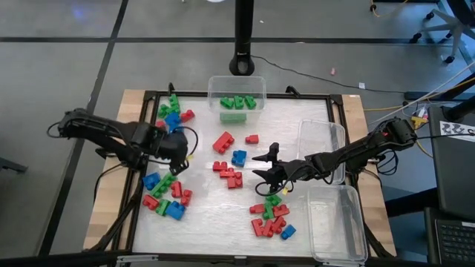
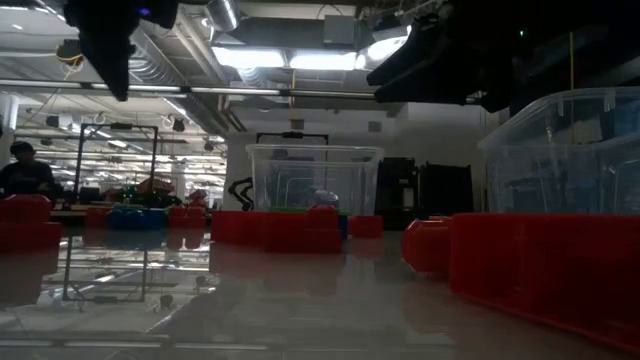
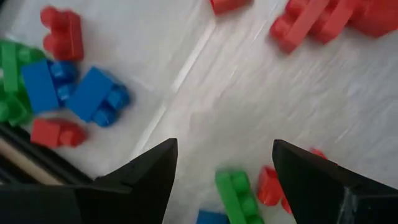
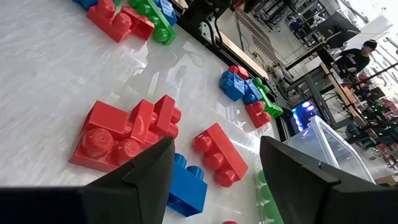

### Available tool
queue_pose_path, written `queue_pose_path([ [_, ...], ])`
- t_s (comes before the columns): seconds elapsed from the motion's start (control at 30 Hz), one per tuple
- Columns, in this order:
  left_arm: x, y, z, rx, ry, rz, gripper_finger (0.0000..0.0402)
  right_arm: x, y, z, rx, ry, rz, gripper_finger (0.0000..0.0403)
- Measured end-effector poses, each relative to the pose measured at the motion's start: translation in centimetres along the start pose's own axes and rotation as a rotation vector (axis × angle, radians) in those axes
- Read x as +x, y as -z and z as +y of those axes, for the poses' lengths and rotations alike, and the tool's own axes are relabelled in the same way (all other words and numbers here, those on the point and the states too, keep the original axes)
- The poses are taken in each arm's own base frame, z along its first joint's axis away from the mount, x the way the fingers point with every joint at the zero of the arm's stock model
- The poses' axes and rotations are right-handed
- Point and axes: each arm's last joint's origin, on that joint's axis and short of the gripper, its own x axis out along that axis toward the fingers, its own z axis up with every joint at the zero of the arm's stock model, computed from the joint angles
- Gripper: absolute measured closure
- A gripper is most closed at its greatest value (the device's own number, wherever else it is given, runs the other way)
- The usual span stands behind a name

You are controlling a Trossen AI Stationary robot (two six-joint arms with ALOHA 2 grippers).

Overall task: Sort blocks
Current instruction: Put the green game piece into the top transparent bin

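Observation:
Red, green and blue blocks lie in clusters on the white table: one at the far left (image 1: 172, 113), one at the near left (image 1: 165, 196), one in the middle (image 1: 228, 159) and one at the near right (image 1: 271, 216). Green blocks (image 1: 237, 102) lie in the far clear tub (image 1: 236, 83). My left gripper (image 1: 177, 154) hangs open above the table between the two left clusters, over a green block (image 3: 236, 196), touching nothing. My right gripper (image 1: 261, 166) stands open beside the middle cluster, with a blue block (image 4: 186, 186) and a red block (image 4: 217, 155) ahead of its fingers.
Two more clear tubs stand along the right side, one farther (image 1: 323, 137) and one nearer (image 1: 338, 222). A black frame (image 1: 145, 96) borders the table. A camera post (image 1: 243, 59) rises behind the far tub. Bare table lies between the clusters.

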Motion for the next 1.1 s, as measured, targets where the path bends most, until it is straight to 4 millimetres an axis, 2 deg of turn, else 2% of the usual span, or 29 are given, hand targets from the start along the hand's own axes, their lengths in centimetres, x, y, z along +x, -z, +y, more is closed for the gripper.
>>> queue_pose_path([
  [0.23, 1.4, 1.5, -1.4, -0.037, -0.101, 0.130, 0.0151, 0.0, 0.0, 0.0, 0.000, -0.001, 0.000, 0.0169],
  [0.57, 7.0, 5.0, -2.0, -0.100, -0.028, 0.267, 0.0151, 0.0, 0.0, 0.0, 0.001, -0.014, -0.008, 0.0169],
  [0.73, 9.0, 6.3, -1.6, -0.131, -0.023, 0.317, 0.0151, 0.0, 0.0, 0.0, 0.001, -0.014, -0.008, 0.0169],
  [1.1, 10.5, 7.5, -1.8, -0.136, 0.031, 0.348, 0.0151, 0.0, 0.0, 0.0, 0.001, -0.014, -0.008, 0.0169],
])
